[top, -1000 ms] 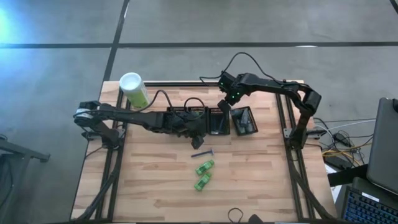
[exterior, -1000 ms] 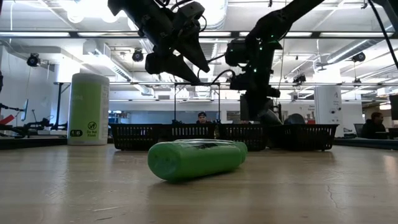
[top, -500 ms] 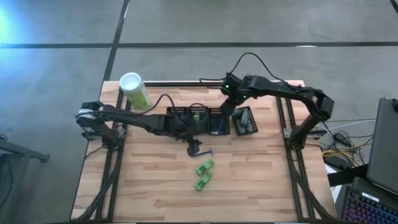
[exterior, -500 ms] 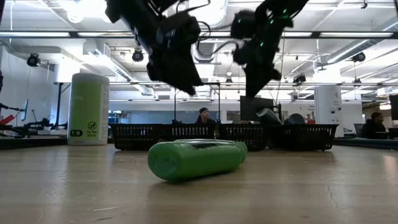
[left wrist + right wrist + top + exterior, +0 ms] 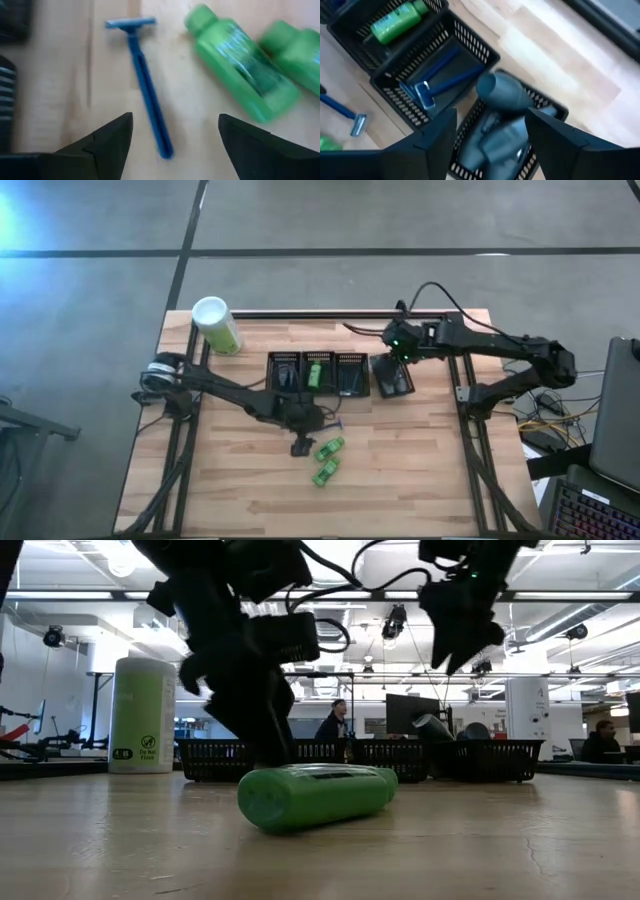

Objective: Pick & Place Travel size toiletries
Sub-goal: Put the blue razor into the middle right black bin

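Observation:
A thin blue razor lies flat on the wooden table, with two bright green tubes lying beside it. The tubes also show in the high view. My left gripper is open and empty, low over the table, with a finger on either side of the razor's handle end. My right gripper is open and empty above the rightmost black mesh bin, which holds grey oval bottles.
A row of black mesh bins stands mid-table; one holds a green tube, another blue razors. A tall pale-green canister stands at the far left corner. Bare wood lies toward the near edge. People show in the room behind.
My left gripper has gone from over the bins toward the table's near edge and down, and now stands low over the razor next to the green tubes. My right gripper has gone toward the table's right edge and up, from the third bin to above the rightmost bin.

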